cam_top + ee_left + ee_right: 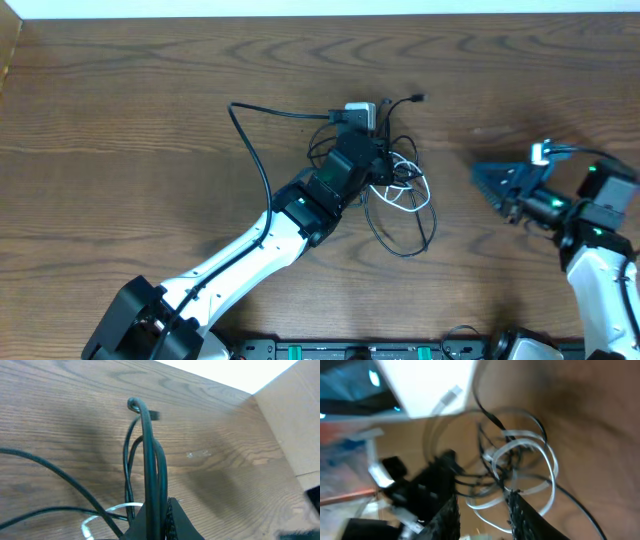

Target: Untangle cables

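Overhead, the cables (398, 178) hang in a tangle from the left gripper, above the table (150, 120), with one black plug end sticking out to the upper right. The left gripper (372, 158) is at the tangle's left side, clamped on black strands that rise out of it in the left wrist view. The right gripper (487, 180) is to the right, well apart from the tangle. Its jaws are parted around nothing and face the looped white cable (520, 435).
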You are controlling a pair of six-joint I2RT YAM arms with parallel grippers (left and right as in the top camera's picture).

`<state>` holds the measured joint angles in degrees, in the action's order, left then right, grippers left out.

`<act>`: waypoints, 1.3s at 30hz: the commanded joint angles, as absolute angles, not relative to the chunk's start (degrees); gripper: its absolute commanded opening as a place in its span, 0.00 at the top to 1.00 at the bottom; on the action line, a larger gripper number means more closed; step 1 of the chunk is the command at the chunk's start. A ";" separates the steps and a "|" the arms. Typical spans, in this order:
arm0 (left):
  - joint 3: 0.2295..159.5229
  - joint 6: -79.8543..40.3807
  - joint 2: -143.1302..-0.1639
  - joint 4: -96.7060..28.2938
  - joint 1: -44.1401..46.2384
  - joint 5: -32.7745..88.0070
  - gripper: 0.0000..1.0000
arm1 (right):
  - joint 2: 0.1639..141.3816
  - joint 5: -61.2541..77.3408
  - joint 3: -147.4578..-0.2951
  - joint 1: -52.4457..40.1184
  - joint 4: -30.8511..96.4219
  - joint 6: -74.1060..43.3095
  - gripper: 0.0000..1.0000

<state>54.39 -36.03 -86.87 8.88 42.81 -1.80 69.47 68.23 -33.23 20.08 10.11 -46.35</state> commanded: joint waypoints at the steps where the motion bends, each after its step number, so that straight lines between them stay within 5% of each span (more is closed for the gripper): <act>1: 55.27 -38.02 -85.91 9.19 42.68 -0.56 0.92 | 69.23 61.82 -33.43 15.16 14.11 -39.29 0.69; 11: 55.27 -43.90 -85.91 9.19 42.68 0.10 0.92 | 70.24 49.80 -33.41 4.21 20.60 -40.64 0.69; 27: 55.27 -44.27 -85.91 9.30 42.85 4.12 0.92 | 72.44 41.54 -33.30 -0.05 18.87 -49.63 0.68; 30: 55.27 -44.27 -85.91 9.30 42.85 4.14 0.92 | 72.44 41.47 -33.30 -2.76 18.41 -53.17 0.81; 32: 55.27 -44.25 -85.91 9.15 42.85 4.84 0.92 | 72.44 41.52 -33.30 -3.05 16.03 -53.21 0.99; 39: 55.27 -43.05 -85.91 1.26 42.83 6.87 0.92 | 72.12 39.35 -33.32 -2.22 -0.93 -39.72 0.99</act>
<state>54.43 -43.72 -86.87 4.29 42.81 5.69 72.23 41.32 -33.12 -2.63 2.17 -48.34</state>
